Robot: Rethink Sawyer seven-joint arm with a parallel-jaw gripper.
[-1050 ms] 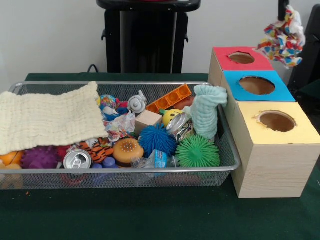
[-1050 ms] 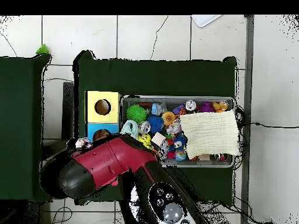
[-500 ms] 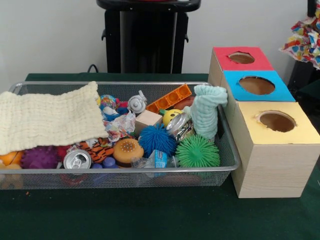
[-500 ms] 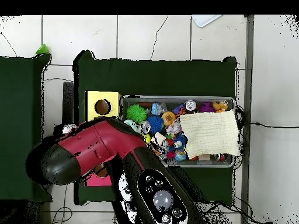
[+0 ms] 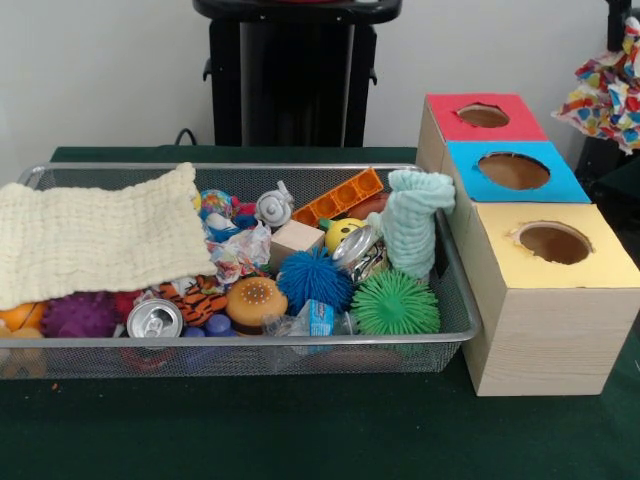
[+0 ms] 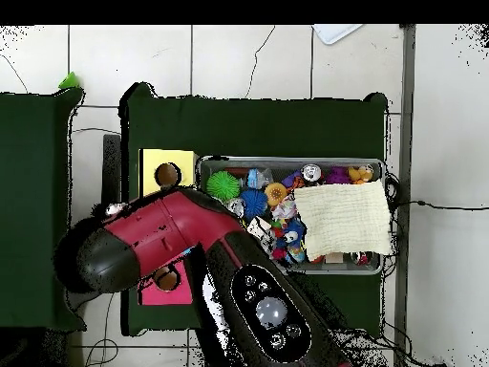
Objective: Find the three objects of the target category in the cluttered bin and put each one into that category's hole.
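A multicoloured patterned cloth (image 5: 606, 92) hangs in the air at the right edge of the front view, beyond and to the right of the box's red-topped hole (image 5: 483, 115). My gripper (image 5: 618, 20) shows only as a dark tip above the cloth and is shut on it. The blue-topped hole (image 5: 513, 170) and yellow-topped hole (image 5: 553, 242) follow toward the front. Other cloths lie in the wire bin (image 5: 440, 330): a cream one (image 5: 95, 235), a mint one (image 5: 415, 220) and a tiger-striped one (image 5: 195, 300). Overhead, the red arm (image 6: 158, 248) hides the gripper; a bit of the cloth (image 6: 115, 208) peeks out.
The bin also holds a green spiky ball (image 5: 395, 303), a blue spiky ball (image 5: 315, 278), a drinks can (image 5: 155, 320), a crushed can (image 5: 358, 250), a wooden block (image 5: 295, 240), an orange brick (image 5: 340, 195) and a burger toy (image 5: 255, 300).
The hanging cloth has moved right, away from above the red hole to the picture's right edge, then slightly back left. Overhead, the arm swung left and slightly back.
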